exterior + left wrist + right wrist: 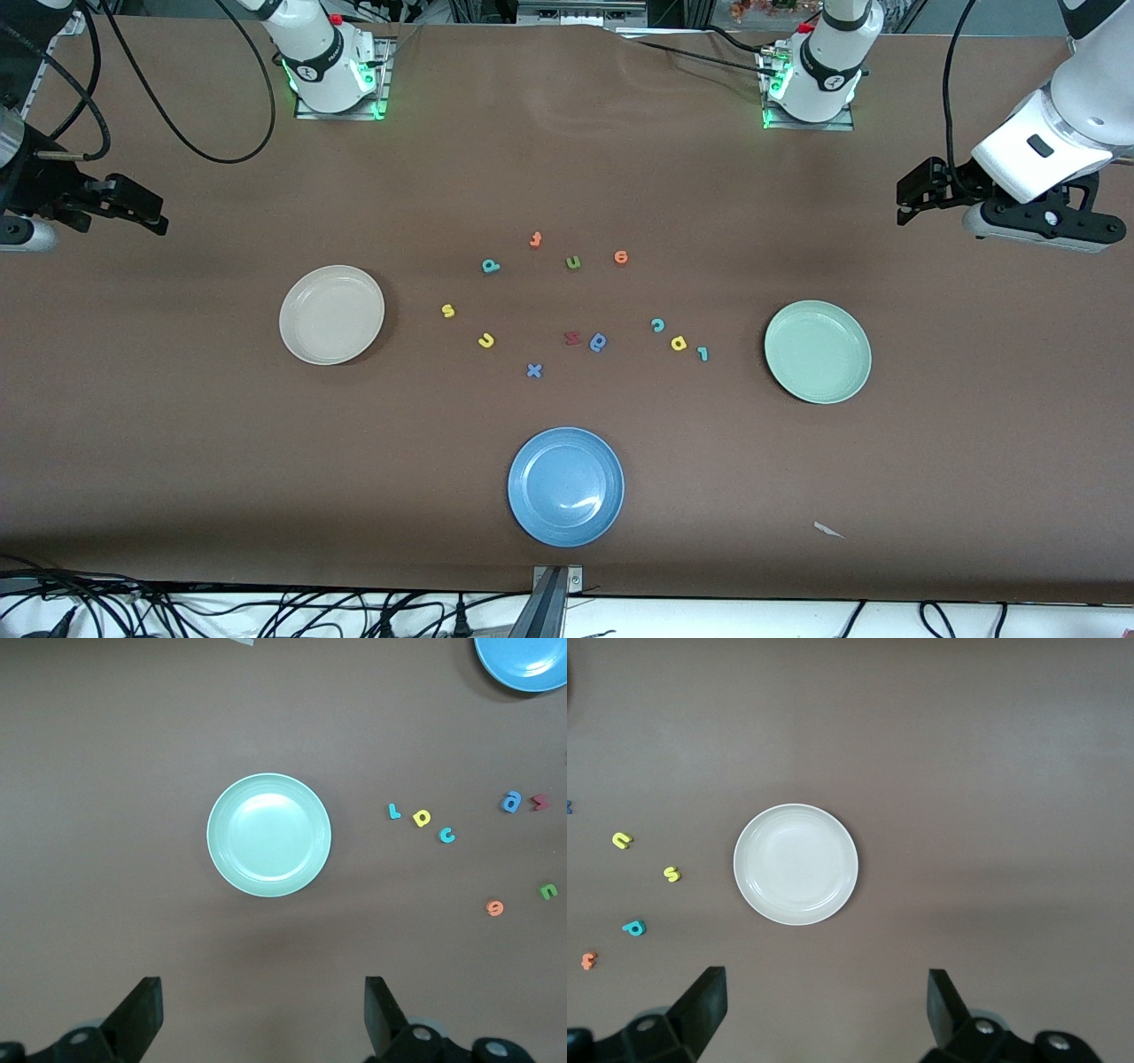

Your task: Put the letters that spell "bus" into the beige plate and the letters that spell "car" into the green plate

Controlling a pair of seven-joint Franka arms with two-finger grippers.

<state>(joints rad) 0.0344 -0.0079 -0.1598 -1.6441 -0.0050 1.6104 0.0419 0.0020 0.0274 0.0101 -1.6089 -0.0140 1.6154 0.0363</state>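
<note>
The empty beige plate (331, 315) lies toward the right arm's end of the table and the empty green plate (818, 352) toward the left arm's end. Between them on the cloth are the teal b (490, 265), yellow s (448, 310) and yellow u (485, 340), then the teal c (657, 325), yellow a (679, 343) and light teal r (702, 354). My left gripper (263, 1010) hangs open and empty high above the table, beside the green plate (268, 835). Likewise open and empty, my right gripper (827, 1005) hovers beside the beige plate (796, 864).
A blue plate (566, 486) sits nearer the front camera. Other letters lie among the task's own: orange f (535, 239), green u (573, 261), orange e (621, 257), red m (572, 338), darker blue a (599, 342), blue x (533, 370). A paper scrap (828, 530) lies near the front edge.
</note>
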